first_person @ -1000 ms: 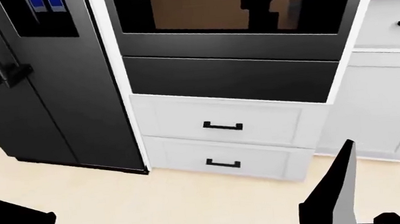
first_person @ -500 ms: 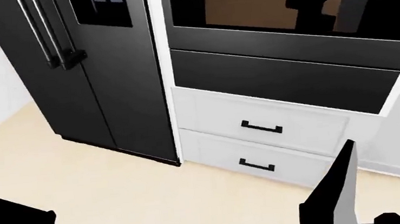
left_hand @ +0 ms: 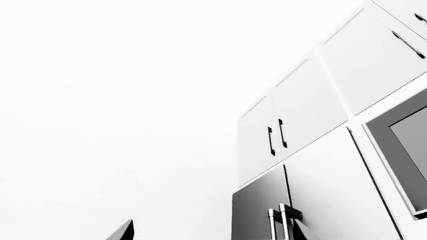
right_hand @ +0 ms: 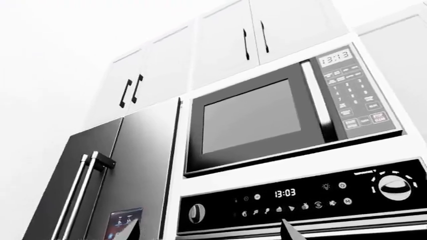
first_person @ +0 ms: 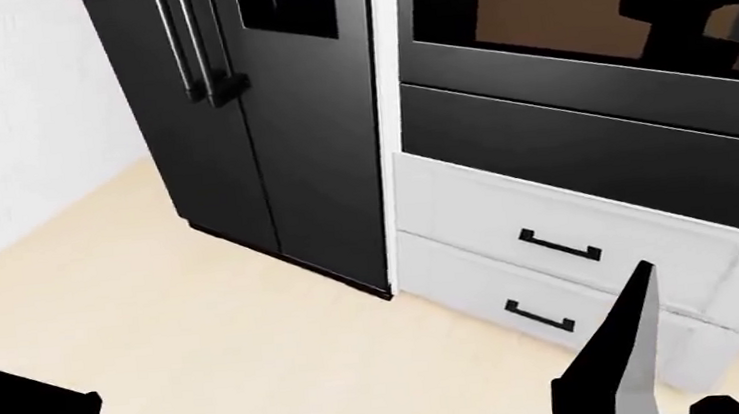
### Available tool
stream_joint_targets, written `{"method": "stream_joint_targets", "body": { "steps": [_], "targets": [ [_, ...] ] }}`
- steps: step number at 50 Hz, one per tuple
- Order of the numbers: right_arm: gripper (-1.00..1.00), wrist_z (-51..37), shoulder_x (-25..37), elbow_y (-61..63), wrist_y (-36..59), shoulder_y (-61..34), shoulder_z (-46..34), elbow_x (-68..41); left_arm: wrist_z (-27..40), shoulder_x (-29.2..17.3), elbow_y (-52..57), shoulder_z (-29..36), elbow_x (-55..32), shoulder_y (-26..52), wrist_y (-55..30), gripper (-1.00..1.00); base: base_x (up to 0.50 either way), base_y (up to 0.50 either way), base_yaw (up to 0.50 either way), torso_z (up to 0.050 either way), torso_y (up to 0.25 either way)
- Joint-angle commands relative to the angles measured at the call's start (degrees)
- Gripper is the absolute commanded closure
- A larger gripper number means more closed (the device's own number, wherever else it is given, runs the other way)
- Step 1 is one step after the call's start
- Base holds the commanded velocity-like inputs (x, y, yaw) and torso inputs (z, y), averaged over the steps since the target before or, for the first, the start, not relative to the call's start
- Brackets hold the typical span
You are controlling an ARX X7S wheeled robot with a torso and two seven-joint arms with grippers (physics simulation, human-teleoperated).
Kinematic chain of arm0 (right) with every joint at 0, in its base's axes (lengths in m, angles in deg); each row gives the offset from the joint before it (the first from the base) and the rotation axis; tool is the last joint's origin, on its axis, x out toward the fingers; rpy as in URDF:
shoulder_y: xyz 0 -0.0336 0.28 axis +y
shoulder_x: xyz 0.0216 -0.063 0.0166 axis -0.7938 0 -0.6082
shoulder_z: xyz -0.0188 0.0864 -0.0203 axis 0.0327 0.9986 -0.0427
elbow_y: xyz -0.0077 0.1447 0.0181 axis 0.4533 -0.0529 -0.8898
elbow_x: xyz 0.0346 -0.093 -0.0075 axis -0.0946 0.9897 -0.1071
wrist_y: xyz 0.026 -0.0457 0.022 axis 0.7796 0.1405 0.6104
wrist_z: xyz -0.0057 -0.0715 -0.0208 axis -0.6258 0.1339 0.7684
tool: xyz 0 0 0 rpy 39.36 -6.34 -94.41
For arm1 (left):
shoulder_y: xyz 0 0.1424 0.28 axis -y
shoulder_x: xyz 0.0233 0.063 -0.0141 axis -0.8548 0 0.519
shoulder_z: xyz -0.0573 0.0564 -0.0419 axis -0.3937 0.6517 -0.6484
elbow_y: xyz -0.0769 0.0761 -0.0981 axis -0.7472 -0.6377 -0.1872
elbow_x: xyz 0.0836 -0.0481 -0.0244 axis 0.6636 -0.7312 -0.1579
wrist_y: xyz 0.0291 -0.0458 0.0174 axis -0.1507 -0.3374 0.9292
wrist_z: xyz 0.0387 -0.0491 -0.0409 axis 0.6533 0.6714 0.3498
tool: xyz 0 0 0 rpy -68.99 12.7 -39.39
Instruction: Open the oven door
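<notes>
The oven door (first_person: 554, 25) is at the upper right of the head view. It is glossy black with a tinted window, looks shut, and its top is cut off. In the right wrist view a silver bar (right_hand: 360, 227) runs under the oven control panel (right_hand: 300, 197). My right gripper (right_hand: 210, 235) is open and points up at that panel, well short of it, with only its fingertips (right_hand: 289, 231) showing. My left gripper (left_hand: 212, 235) is open too, aimed at the wall and the fridge top. Both arms (first_person: 617, 356) are low in the head view, far from the door.
A tall black fridge (first_person: 269, 125) stands left of the oven. Below the door are a plain black panel (first_person: 579, 148) and two white drawers (first_person: 561, 245). A microwave (right_hand: 253, 117) and white upper cabinets (right_hand: 220, 45) are above it. Beige floor (first_person: 221, 340) lies between me and the units.
The head view has swung left, so the fridge, oven and drawers slid right in the picture and more wall and floor show. Both arms keep their place in the view.
</notes>
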State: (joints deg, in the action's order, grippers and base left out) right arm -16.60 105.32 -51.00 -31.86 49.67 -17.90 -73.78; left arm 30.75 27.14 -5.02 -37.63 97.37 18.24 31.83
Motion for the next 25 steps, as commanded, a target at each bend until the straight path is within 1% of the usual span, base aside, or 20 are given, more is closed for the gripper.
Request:
{"method": "stream_joint_targets", "body": {
  "steps": [1,25],
  "targets": [
    [-1.0,-0.2,0.2,-0.1,-0.1,0.0,-0.2,0.0,0.4,-0.3,0.1,0.2,0.1,0.0,-0.2,-1.0,0.0,0.0,0.5,0.0,0.0],
    [-1.0,-0.7,0.7,0.1,0.1,-0.2,-0.4,-0.2,1.0,-0.8,0.1,0.6,0.3,0.3,-0.7,-1.0,0.0,0.0,0.5,0.0,0.0]
  ]
}}
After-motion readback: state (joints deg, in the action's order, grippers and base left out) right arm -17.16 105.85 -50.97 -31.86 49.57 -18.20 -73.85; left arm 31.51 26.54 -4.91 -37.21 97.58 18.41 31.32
